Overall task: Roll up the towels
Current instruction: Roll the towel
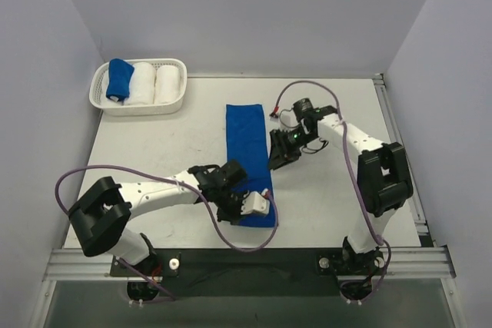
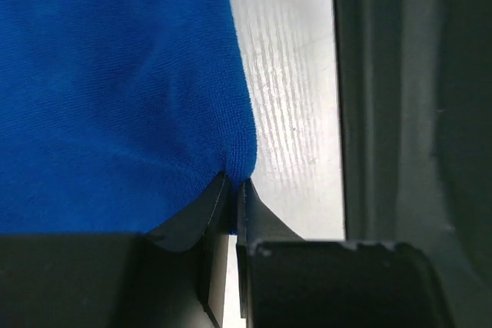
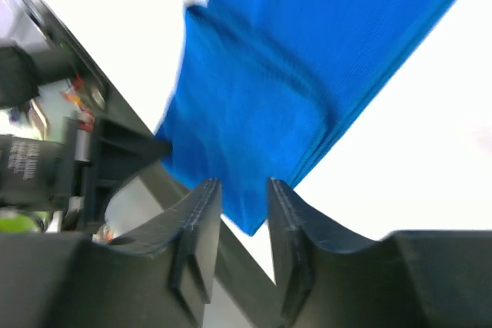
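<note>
A long royal-blue towel strip lies flat down the middle of the table. My left gripper is at its near end, and in the left wrist view the left gripper is shut on a corner of the towel. My right gripper hovers at the strip's right edge, partway along. In the right wrist view the right gripper is open and empty, and the towel, with its near corner, shows just beyond the fingers. A rolled blue towel bundle lies in the basket.
A white basket at the back left holds the blue bundle and two white towel rolls. A black rail runs along the table's near edge. Grey walls enclose the left, back and right sides.
</note>
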Controlling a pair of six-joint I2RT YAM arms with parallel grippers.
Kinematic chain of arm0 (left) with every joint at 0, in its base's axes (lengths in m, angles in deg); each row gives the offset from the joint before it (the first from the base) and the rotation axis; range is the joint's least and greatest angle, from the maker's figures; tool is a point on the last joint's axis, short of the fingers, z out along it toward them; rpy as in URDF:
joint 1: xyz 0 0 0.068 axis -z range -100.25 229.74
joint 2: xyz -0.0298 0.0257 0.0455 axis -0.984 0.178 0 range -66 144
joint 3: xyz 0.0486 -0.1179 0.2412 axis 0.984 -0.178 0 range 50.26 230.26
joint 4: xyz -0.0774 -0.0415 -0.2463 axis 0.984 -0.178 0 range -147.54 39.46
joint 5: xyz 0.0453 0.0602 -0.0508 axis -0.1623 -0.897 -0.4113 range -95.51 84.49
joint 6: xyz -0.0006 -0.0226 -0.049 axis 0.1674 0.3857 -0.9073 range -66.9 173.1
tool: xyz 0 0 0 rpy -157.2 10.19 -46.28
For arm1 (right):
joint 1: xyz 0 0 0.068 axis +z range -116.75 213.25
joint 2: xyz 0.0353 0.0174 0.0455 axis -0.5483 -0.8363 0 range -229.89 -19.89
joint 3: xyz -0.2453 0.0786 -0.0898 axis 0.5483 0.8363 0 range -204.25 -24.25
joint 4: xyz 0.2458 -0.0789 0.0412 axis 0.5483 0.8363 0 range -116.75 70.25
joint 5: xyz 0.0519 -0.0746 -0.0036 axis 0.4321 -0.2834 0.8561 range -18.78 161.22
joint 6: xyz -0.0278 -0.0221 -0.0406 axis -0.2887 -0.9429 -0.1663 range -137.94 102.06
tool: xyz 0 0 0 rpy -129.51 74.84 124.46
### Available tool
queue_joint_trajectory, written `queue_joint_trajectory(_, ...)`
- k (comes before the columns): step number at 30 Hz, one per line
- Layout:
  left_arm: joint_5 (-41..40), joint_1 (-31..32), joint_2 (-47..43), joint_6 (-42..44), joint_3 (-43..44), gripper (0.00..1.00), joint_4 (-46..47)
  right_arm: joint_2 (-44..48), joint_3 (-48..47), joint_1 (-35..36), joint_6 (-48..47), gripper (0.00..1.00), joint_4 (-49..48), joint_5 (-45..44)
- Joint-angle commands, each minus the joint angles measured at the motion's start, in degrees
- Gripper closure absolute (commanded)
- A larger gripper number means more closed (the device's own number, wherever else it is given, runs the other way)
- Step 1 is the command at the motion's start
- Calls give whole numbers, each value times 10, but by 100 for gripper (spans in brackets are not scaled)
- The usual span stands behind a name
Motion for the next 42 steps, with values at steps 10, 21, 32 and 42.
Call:
queue_joint_trajectory(10, 203, -208, 90, -32, 194, 100, -92, 36, -75, -74, -48, 62, 89, 39)
queue_joint_trajectory(21, 205, -283, 230, -32, 253, 99, -57, 21, -62, -56, -31, 62, 81, 64)
queue_joint_trajectory(32, 183, -297, 212, -61, 219, 77, -33, -75, -55, 35, 21, 66, 14, 47)
queue_joint_trajectory(42, 74, -271, 5, 4, 116, 41, -2, -157, -72, 52, 27, 67, -16, 11)
